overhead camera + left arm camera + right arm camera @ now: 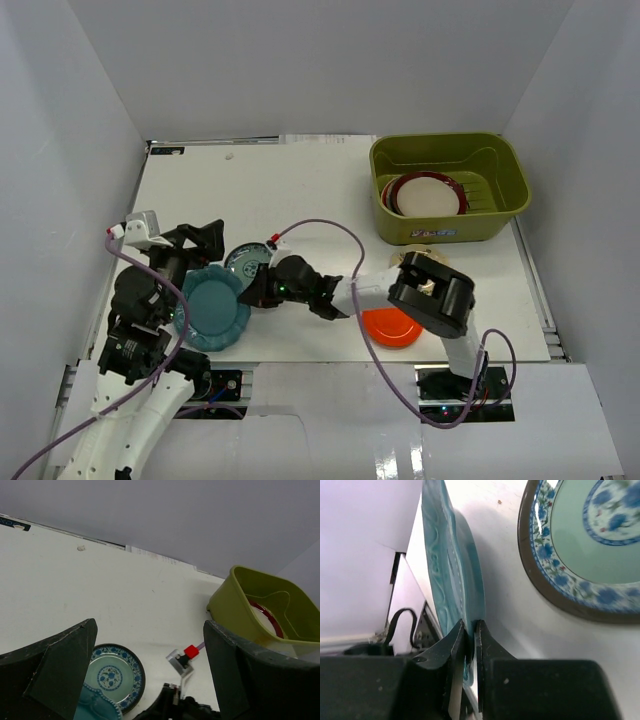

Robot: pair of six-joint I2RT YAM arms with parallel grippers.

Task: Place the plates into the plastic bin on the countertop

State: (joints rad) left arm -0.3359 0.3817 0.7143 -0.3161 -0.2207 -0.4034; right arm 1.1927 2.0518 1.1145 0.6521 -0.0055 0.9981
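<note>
Right tool [470,630] pinched narrow on the rim of the teal plate [212,308], which sits at the near left of the white bench [300,190], just beside the small blue-patterned plate [248,260]. Left tool [150,625] spread wide, gripping nothing, poised close to those two plates. Orange plate [392,327] lies partly under the right arm near the bench's front edge; green bin [440,228] at the far right holds a maroon-rimmed cream plate [430,196].

- The left arm [135,320] is folded close to its base, with the left gripper [150,630] spread wide.
- The right arm [365,293] is stretched leftward, with the right gripper [470,627] pinched on the rim of the teal plate [455,570].
</note>
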